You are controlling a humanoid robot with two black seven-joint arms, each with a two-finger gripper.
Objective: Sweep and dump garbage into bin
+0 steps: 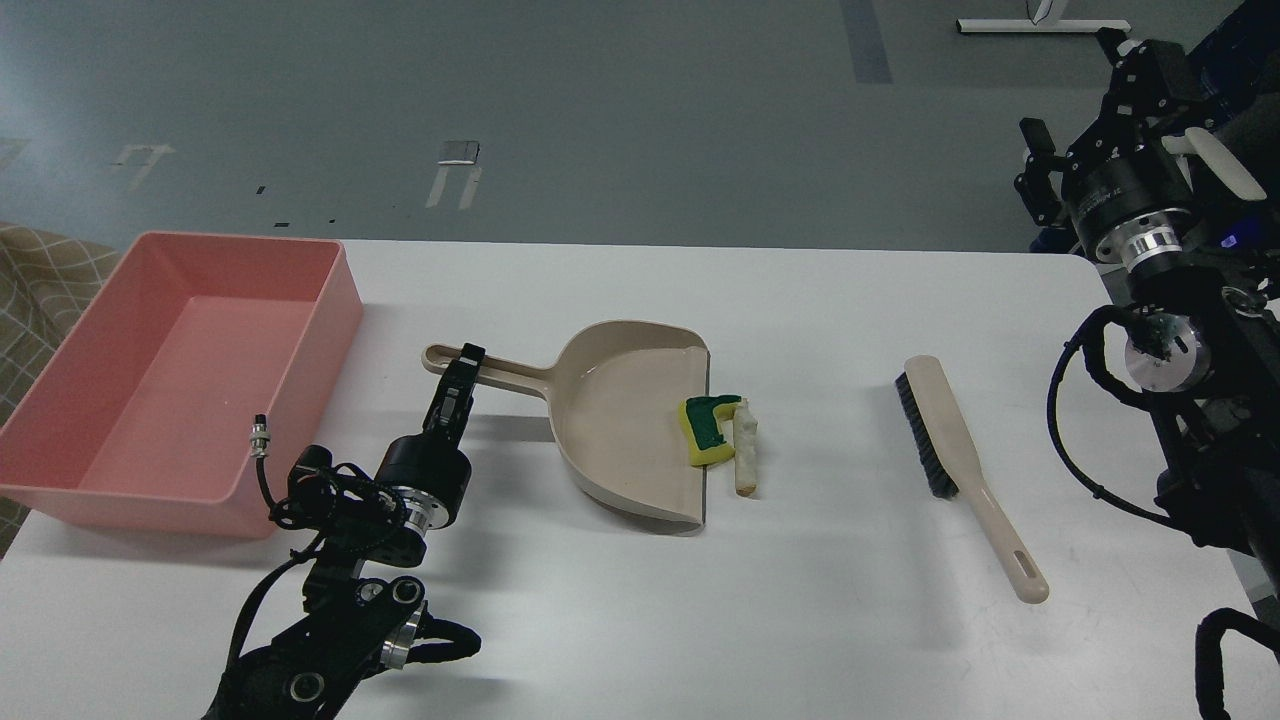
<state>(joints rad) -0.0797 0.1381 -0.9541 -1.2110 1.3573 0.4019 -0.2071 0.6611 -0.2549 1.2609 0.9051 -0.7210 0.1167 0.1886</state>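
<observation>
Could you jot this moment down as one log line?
left gripper at beige plastic dustpan handle | sponge scrap, bread wedge at lip | brush untouched | pink tub

Black jointed arms, silver wrist rings, looped black cables, possibly cream pad on right arm (1215,160).

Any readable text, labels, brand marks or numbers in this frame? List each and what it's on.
Right arm's wrist housing: a line of small white print, too small and blurred to read.
Pink bin, beige dustpan, brush, sponge scrap, bread-like scrap, table: no text visible.
Floor tape marks: plain strips, no characters.
Nothing legible overall.
</observation>
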